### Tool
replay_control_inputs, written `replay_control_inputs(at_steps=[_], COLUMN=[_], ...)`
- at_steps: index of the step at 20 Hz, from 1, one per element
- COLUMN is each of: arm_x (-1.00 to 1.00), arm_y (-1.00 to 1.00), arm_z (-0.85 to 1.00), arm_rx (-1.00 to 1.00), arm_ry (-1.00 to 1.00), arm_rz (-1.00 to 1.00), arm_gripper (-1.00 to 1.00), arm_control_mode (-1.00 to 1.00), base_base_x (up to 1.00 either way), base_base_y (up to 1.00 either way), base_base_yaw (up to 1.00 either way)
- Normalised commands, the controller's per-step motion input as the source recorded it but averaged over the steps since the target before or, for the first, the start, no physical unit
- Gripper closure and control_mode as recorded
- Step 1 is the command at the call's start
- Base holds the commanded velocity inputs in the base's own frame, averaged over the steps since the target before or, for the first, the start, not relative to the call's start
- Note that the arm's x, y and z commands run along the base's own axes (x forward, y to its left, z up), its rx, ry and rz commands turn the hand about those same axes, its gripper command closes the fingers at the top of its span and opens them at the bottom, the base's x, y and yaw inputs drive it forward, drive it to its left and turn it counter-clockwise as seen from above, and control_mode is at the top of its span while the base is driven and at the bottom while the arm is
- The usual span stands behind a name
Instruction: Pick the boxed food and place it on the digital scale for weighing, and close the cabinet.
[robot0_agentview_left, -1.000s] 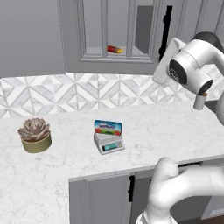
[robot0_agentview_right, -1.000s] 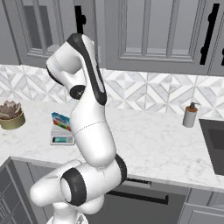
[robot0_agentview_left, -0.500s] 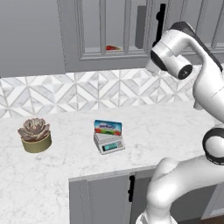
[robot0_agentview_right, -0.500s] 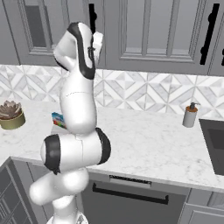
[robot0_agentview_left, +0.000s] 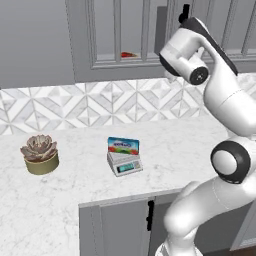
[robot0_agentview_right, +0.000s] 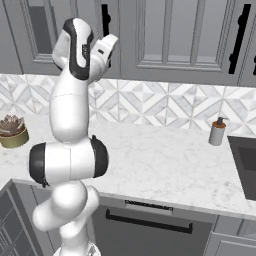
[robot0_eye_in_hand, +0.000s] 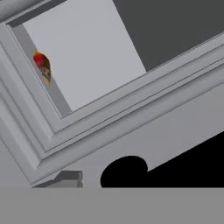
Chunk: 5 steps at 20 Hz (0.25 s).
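Up by the cabinet (robot0_agentview_left: 125, 45) door, the end effector (robot0_agentview_right: 109, 44) holds nothing; opening unclear.

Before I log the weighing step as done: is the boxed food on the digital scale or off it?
On it. In the left base view the boxed food sits on the digital scale, whose display faces forward below it.

This is looking like a home kitchen: grey wall cabinets (robot0_agentview_right: 175, 40) are hanging over a tiled wall (robot0_agentview_right: 165, 105), a white marble countertop (robot0_agentview_right: 165, 165) is running along it, a sink (robot0_agentview_right: 245, 165) is sitting at its end, and a kitchen scale (robot0_agentview_left: 125, 163) is standing there.
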Motion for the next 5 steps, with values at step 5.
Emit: replay_control_inputs(at_steps=[5], arm_x=[0.31], arm_y=[-0.02], arm_z=[-0.66], arm_rx=[0.00], arm_ry=[-0.33], arm_rz=[-0.05], arm_gripper=[-1.00], arm_control_mode=[-1.00], base_base_x=[0.00], base_base_y=[0.00], base_base_yaw=[0.00])
